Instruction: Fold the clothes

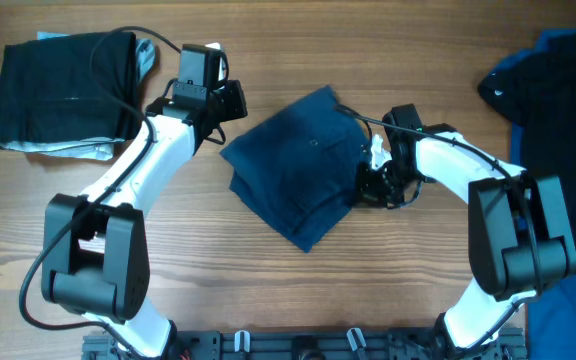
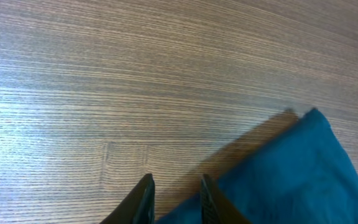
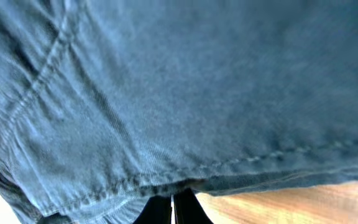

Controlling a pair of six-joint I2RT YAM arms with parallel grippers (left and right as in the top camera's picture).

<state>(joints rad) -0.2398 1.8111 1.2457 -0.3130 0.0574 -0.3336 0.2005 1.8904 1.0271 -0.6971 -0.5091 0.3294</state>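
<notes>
Wood-grain counter (image 1: 268,290) with both arms reaching away from their bases at the near edge, as I see it from my remote station. At mid-counter lie the navy, denim-like shorts (image 1: 298,170), folded into a rough diamond with one corner pointing toward the bases. The right fingers (image 3: 157,214) meet the right-hand edge of the shorts. In the right wrist view they are pressed together, their tips tucked under a stitched hem that overhangs them. I cannot tell whether any cloth is caught between them. The left fingers (image 2: 143,202) sit just beyond the far left corner of the shorts. In the left wrist view they stand slightly spread, with bare wood showing in the gap and nothing held, and the blue fabric lies close beside one finger. Farther out on the left side rests a black garment (image 1: 63,90), folded into a block, with a paler cloth edge showing beneath it. Along the right margin a pile of blue garments (image 1: 558,90) runs from the far corner toward the near edge, well apart from the shorts.
</notes>
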